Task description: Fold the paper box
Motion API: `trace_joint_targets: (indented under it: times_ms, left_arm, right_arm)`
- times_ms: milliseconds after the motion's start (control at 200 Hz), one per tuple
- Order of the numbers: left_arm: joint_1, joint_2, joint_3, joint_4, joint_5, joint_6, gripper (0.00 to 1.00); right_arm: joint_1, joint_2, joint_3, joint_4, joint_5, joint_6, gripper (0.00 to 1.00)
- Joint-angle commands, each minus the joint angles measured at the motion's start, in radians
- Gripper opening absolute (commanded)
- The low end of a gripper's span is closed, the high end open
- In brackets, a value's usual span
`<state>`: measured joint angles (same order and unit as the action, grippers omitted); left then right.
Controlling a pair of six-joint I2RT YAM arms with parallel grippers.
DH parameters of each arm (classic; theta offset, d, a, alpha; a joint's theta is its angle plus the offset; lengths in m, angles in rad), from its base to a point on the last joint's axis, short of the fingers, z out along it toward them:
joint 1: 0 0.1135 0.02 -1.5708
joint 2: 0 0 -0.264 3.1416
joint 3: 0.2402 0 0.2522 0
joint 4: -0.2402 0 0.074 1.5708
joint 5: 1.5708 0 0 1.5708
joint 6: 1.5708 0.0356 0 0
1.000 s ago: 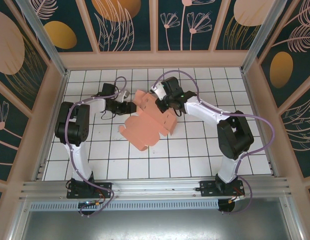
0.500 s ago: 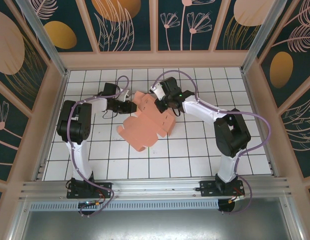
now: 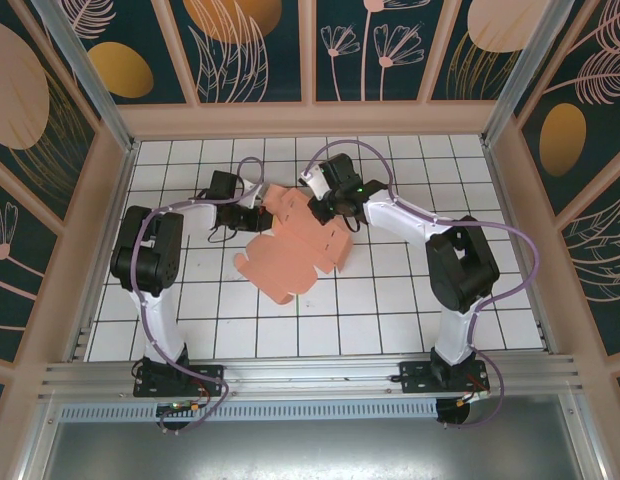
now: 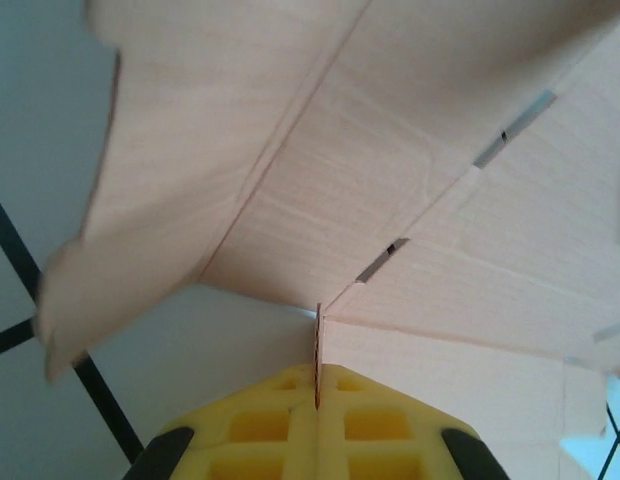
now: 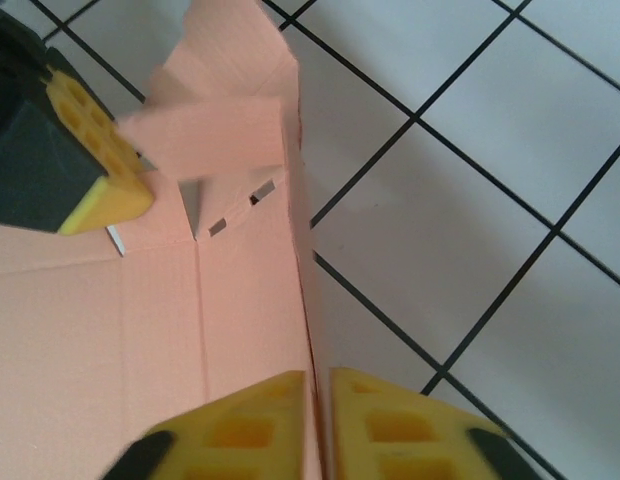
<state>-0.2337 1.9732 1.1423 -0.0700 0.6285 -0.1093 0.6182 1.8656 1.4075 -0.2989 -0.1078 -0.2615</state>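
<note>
While lying part-raised on the tiled floor between the arms, seems to handle as light, thin, floppy card: bends readily at creases, crumples or tears under a hard squeeze. Best taken by a flap edge close to a crease. Pictured: box at mid-floor, far flaps lifted; left gripper clamped tight on a card edge, pads together; right gripper with pads close either side of an upright panel, thin gap showing, hold or no hold impossible to tell. Open tiles nearer the bases and rightward for swinging flaps; little room between the grippers; walls well apart
</note>
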Motion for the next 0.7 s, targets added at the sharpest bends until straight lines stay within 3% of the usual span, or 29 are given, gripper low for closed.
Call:
trace_joint_targets:
  times_ms: [0, 175, 395, 696]
  left_arm:
    - [-0.011, -0.045, -0.022, 0.061, -0.058, 0.036, 0.00]
    - [-0.013, -0.049, -0.030, 0.082, -0.083, 0.031, 0.00]
    - [-0.014, -0.051, -0.036, 0.088, -0.075, 0.033, 0.00]
    - [-0.014, -0.053, -0.048, 0.079, -0.063, 0.036, 0.00]
  right_arm:
    - [-0.025, -0.009, 0.020, -0.015, -0.063, 0.030, 0.22]
    - [-0.057, -0.022, -0.001, -0.042, -0.157, 0.035, 0.33]
    - [-0.065, -0.014, -0.007, -0.060, -0.194, 0.024, 0.37]
    - [-0.066, 0.015, -0.015, -0.049, -0.103, -0.023, 0.38]
